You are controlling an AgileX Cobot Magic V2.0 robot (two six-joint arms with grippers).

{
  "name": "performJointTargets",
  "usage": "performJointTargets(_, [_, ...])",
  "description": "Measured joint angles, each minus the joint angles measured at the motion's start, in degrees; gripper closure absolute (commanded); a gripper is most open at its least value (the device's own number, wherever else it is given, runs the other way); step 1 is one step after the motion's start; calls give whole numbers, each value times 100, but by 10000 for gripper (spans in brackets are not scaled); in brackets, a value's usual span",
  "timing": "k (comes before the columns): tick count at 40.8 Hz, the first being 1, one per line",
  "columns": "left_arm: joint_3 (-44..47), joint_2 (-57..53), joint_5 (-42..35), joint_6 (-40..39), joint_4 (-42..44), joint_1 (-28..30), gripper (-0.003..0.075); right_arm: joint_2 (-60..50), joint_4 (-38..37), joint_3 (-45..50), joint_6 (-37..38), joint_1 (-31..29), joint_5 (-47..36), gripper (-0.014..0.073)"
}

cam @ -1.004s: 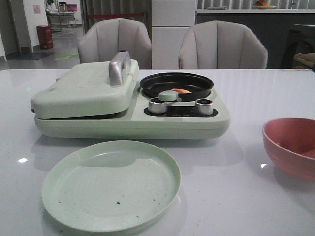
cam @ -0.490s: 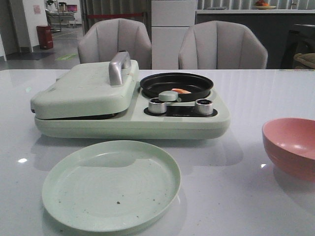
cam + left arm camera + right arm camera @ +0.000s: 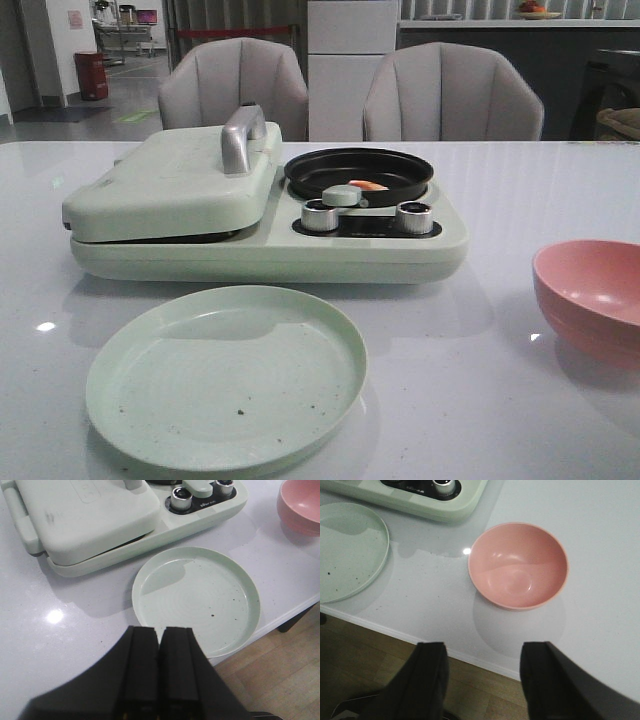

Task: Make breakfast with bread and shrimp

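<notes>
Looking from the front: shrimp (image 3: 367,185) lying in the black pan (image 3: 360,173) on the green cooker (image 3: 270,250), press lid (image 3: 175,180) down so no bread visible, pale green plate (image 3: 226,375) bare just before it, pink bowl (image 3: 592,298) well apart at the right, neither arm in sight; bowl now brighter pink than a second ago, nothing else shifted. From the left wrist: left gripper (image 3: 159,672) with fingers pressed together, holding nothing, hanging over the near table edge beside the plate; risk judged that a closed gripper nudges the lid handle instead of catching it. From the right wrist: right gripper (image 3: 482,677) spread wide and empty near the bowl; a low reach toward the shrimp could knock the bowl or cooker knobs (image 3: 444,486)
</notes>
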Motion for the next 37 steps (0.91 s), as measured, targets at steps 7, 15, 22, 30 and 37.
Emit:
performJointTargets(7, [0, 0, 0, 0, 0, 0, 619, -298, 0, 121, 0, 0, 53, 175])
performJointTargets(15, [0, 0, 0, 0, 0, 0, 619, -311, -9, 144, 9, 0, 42, 405])
performJointTargets(22, [0, 0, 0, 0, 36, 0, 617, -311, -9, 144, 9, 0, 34, 562])
performJointTargets(30, [0, 0, 0, -1219, 1070, 38, 619, -311, -9, 144, 9, 0, 20, 559])
performJointTargets(37, [0, 0, -10, -1945, 1811, 157, 619, -311, -9, 144, 9, 0, -89, 559])
